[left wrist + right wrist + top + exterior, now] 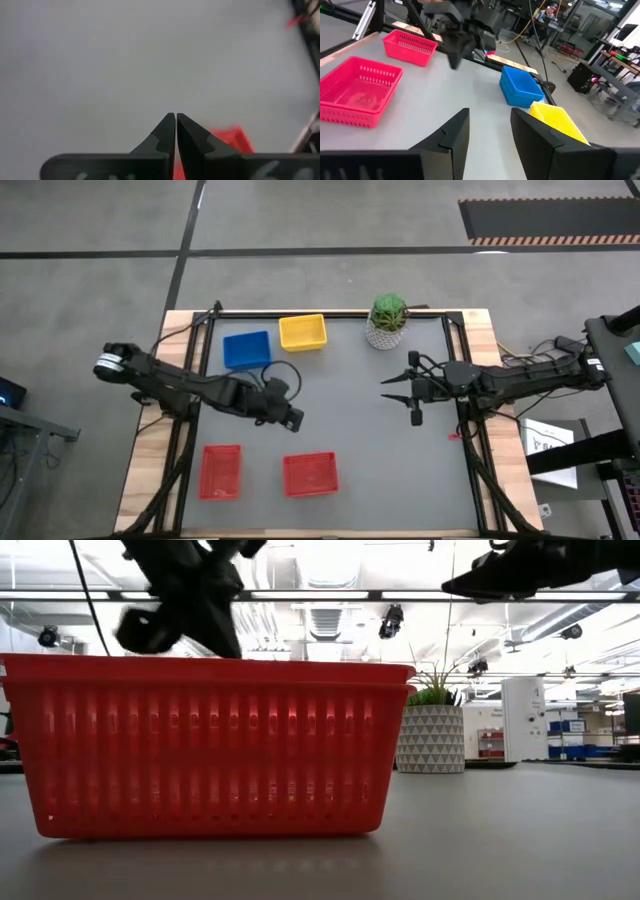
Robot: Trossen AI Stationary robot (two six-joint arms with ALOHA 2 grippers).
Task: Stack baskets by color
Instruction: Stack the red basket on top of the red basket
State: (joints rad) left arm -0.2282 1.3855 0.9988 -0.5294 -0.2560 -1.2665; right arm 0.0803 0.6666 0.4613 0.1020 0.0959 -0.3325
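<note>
Four basket spots face you: one blue basket [247,349] beside one yellow basket [302,332] at the far edge, two red baskets [221,471] [310,474] near. Left gripper [296,420] closed, empty, mid-table; right gripper [402,392] spread, empty. One plant [387,320].
</note>
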